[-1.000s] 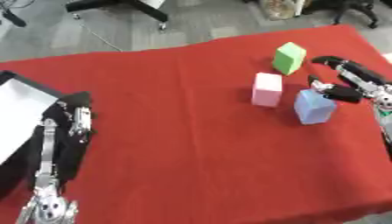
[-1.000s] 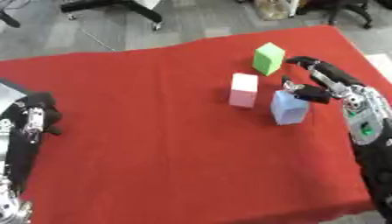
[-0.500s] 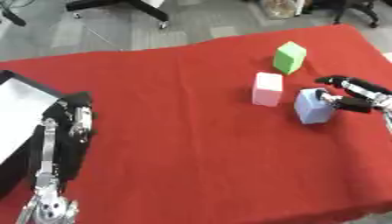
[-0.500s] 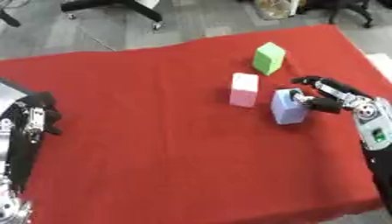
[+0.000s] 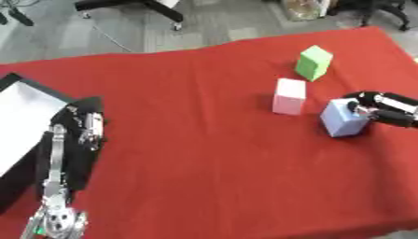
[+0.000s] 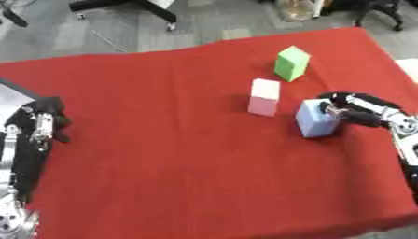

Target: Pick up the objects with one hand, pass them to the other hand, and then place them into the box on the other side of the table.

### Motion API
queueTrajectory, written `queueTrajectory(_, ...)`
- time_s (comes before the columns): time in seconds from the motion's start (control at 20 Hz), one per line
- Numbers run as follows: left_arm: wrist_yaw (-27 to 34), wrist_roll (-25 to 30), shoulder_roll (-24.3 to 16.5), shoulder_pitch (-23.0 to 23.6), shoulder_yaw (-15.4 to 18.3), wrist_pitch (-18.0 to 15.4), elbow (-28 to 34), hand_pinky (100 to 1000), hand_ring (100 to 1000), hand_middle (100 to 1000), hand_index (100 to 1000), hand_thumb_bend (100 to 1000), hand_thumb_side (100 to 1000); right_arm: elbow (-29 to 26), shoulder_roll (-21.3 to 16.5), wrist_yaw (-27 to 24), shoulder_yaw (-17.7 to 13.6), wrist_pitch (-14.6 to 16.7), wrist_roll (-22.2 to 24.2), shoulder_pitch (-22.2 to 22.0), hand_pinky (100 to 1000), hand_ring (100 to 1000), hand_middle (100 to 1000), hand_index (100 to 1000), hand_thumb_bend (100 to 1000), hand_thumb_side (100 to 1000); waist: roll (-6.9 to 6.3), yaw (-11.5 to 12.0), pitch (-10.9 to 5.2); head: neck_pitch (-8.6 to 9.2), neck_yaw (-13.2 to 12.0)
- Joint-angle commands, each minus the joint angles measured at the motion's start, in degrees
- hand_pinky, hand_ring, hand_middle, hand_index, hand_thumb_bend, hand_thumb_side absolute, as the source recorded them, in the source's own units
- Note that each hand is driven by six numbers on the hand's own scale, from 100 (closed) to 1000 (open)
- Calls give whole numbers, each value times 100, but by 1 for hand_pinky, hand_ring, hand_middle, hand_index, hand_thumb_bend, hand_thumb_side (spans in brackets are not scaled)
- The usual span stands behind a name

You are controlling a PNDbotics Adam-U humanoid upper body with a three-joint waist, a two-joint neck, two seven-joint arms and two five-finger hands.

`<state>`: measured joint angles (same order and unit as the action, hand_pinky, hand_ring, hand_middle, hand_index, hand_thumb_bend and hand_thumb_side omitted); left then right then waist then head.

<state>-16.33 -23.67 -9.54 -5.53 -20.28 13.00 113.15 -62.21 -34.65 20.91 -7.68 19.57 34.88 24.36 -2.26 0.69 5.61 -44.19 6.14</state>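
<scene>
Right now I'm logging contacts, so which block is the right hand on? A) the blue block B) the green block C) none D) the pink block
A: the right hand is curled against the blue block, while the pink block and the green block stand apart, untouched.

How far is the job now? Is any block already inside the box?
Nothing looks finished: the green block, the pink block and the blue block all stand on the red cloth. In hand: the right hand has its fingers curled around the blue block, not lifted. Left: lifting it, passing it to the left hand, which waits beside the box, placing it, then the other two.
</scene>
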Motion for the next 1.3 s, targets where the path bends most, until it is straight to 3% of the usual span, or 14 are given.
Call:
queueTrajectory(0.05, -32, -4, -82, -49, 41, -1, 96, 451, 589, 650, 751, 100, 830, 83, -277, -328, 63, 39, 203, 7, 1000, 1000, 938, 922, 100, 871, 92, -22, 55, 8, -37)
queueTrajectory(0.5, -45, -8, -85, -38, 48, 0, 99, 451, 590, 651, 751, 100, 830, 29, -317, -905, -57, 20, 63, 7, 1000, 1000, 926, 909, 100, 890, 91, -43, 56, 8, -69)
queueTrajectory(0.85, -46, -15, -85, -36, 53, -2, 96, 451, 590, 651, 751, 100, 830, -258, -323, -807, -197, 48, -383, 36, 1000, 1000, 924, 912, 100, 870, 95, -42, 61, 8, -86)
queueTrajectory(1.3, -47, -9, -94, -33, 48, -6, 94, 451, 590, 652, 751, 100, 830, -487, -387, -562, -66, 148, -430, 17, 1000, 1000, 935, 928, 100, 848, 103, -51, 58, 8, -98)
